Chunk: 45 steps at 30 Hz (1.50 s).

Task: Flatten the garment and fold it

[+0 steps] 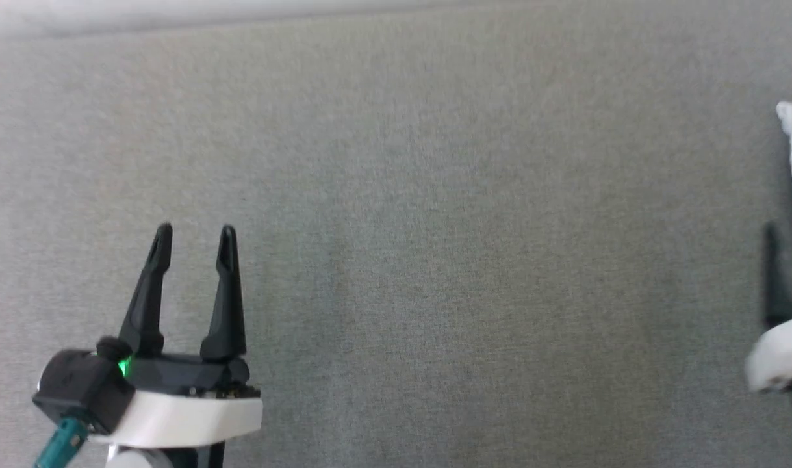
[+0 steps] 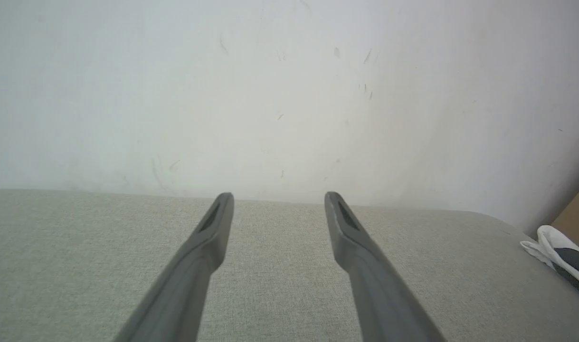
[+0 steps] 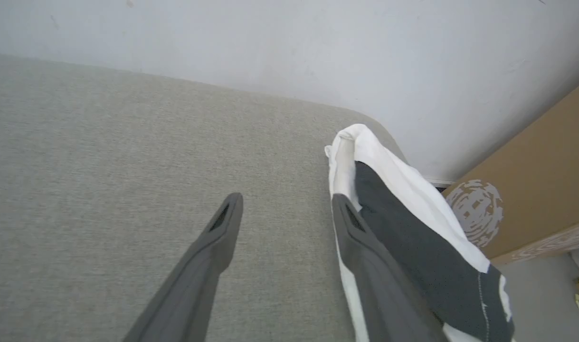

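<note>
White-and-black garment (image 3: 412, 237), bunched, along grey cushion's (image 3: 128, 166) right edge

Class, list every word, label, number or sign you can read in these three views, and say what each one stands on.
No words or numbers can be read in any view.
On the box: a round pale mark, a speckled pattern with no legible letters.
Along the box's lower edge: pale print, too blurred to read.
On the garment: no text visible.
</note>
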Motion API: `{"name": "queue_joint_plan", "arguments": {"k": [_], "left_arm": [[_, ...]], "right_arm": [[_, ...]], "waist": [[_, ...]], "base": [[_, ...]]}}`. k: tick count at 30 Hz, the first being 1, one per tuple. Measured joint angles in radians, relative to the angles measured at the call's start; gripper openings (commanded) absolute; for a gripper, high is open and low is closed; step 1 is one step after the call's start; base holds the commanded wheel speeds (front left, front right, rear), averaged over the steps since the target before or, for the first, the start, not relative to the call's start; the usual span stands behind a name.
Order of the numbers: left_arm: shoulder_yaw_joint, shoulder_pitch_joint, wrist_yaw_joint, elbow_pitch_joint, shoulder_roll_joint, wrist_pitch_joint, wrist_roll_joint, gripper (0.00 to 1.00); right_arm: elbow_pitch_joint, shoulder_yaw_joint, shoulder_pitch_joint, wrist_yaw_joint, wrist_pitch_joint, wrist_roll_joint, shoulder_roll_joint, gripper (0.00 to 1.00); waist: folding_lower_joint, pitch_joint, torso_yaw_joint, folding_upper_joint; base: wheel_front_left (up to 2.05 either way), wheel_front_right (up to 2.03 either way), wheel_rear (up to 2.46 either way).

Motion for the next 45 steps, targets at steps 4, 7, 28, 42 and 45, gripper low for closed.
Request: {"name": "queue_joint_plan", "arguments": {"k": [4, 7, 28, 42, 45], "left_arm": [[0.000, 0.038, 0.009, 0.006, -0.006, -0.002, 0.004, 1.00], [-0.001, 0.059, 0.014, 0.007, -0.005, -0.003, 0.014, 1.00], [-0.043, 0.174, 0.022, 0.130, 0.002, -0.011, 0.083, 1.00], [-0.020, 0.176, 0.003, 0.145, -0.038, -0.011, 0.077, 0.00], [-0.018, 0.178, 0.000, 0.144, -0.039, -0.011, 0.078, 0.00]], "right_arm": [[-0.064, 0.040, 0.052, 0.000, -0.054, -0.001, 0.094, 1.00], [-0.091, 0.078, 0.060, 0.000, -0.111, 0.001, 0.109, 1.00], [0.022, 0.075, 0.218, 0.000, -0.335, 0.005, 0.121, 1.00], [0.081, 0.081, 0.209, 0.000, -0.380, 0.015, 0.121, 0.00], [0.081, 0.081, 0.207, 0.000, -0.378, 0.015, 0.120, 0.00]], "waist": [[-0.0001, -0.060, 0.004, 0.0000], [0.0000, -0.104, 0.007, 0.0000], [0.0001, -0.315, 0.054, 0.0000], [0.0003, -0.296, 0.061, 0.0000], [0.0003, -0.295, 0.061, 0.0000]], "base": [[0.00, 0.00, 0.00], [0.00, 0.00, 0.00], [0.00, 0.00, 0.00], [0.00, 0.00, 0.00], [0.00, 0.00, 0.00]]}}
